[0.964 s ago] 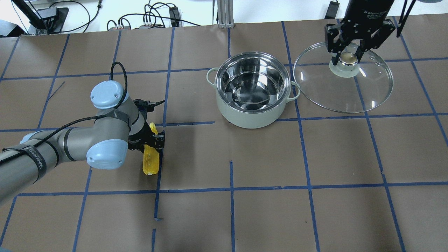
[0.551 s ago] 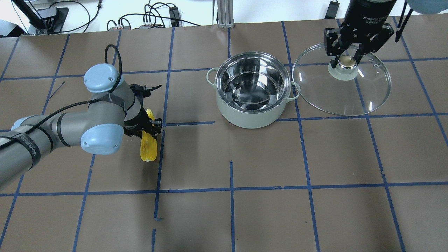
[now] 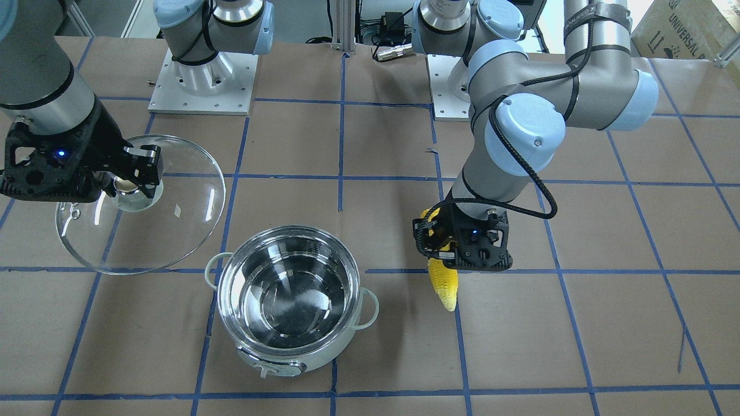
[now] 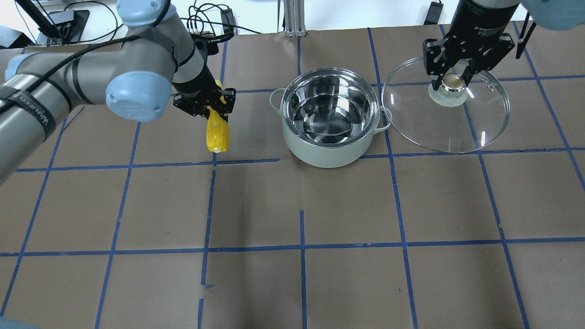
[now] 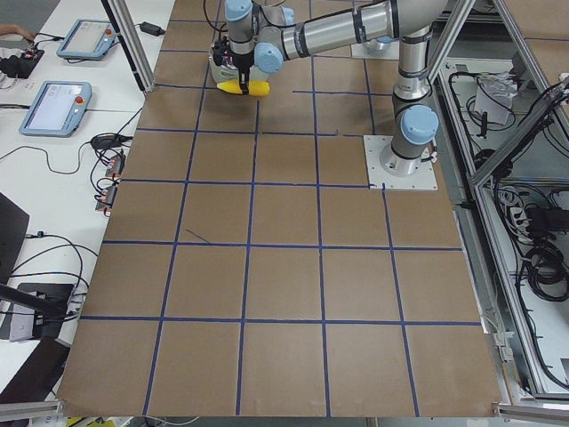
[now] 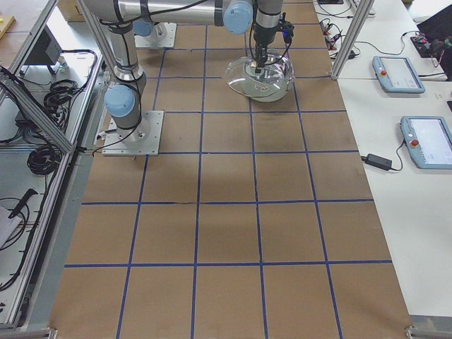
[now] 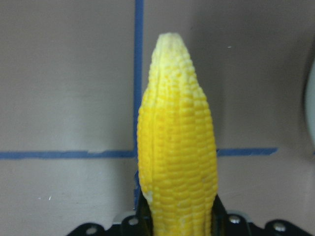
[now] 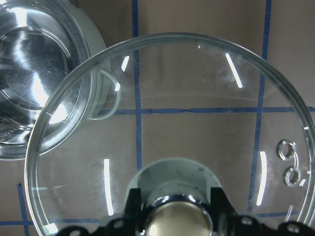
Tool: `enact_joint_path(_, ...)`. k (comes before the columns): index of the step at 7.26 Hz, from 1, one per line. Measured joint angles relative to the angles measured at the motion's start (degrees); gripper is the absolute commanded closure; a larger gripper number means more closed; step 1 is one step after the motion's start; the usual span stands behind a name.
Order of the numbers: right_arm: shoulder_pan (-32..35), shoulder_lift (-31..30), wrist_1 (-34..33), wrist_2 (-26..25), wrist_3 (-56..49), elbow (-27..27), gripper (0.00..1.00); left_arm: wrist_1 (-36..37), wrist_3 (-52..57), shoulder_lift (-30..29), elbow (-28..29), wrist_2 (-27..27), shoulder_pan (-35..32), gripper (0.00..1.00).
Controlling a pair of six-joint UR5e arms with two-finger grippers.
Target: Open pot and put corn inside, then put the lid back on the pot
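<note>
While right gripper [image 4: 451,81] stays clamped on the lid [image 4: 461,130] knob, left gripper [image 4: 208,106], grasping the corn [image 4: 217,133], has lifted off the desk [image 4: 365,274]. Corn now hangs near the open pot [image 4: 327,148].

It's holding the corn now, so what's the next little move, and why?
Probably carry the corn sideways in the left hand until it hangs over the pot. The pot is open and empty, the corn is gripped beside it, and the right hand holds the lid off to the other side.
</note>
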Motion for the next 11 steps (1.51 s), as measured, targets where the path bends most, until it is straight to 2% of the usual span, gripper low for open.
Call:
enact_joint_path(3, -1.22, 0.18, -0.20, -0.03, -1.24, -0.36, 0.69, -10.31, -6.29, -13.19, 23.08, 0.58, -9.63, 0.95)
enact_joint_path(5, -3.85, 0.14, -0.02, 0.03, -3.16, -0.14, 0.69, -12.57, -11.69, -21.28, 32.31, 1.96, -14.12, 0.95)
enact_joint_path(6, -4.57, 0.09, 0.02, 0.04, -3.74, -0.05, 0.69, -13.00, -12.77, -23.84, 34.22, 3.31, -15.58, 0.95)
enact_joint_path(8, -5.03, 0.06, 0.07, 0.04, -4.14, -0.04, 0.69, -14.24, -13.43, -24.80, 35.14, 3.89, -16.85, 0.95)
enact_joint_path(10, -5.09, 0.00, 0.10, 0.02, -4.20, -0.04, 0.69, -14.96, -13.34, -25.07, 35.24, 3.72, -17.06, 0.81)
enact_joint_path(11, -5.10, -0.02, 0.12, 0.01, -4.19, -0.02, 0.69, -14.94, -13.07, -25.53, 35.28, 3.64, -17.07, 0.01)
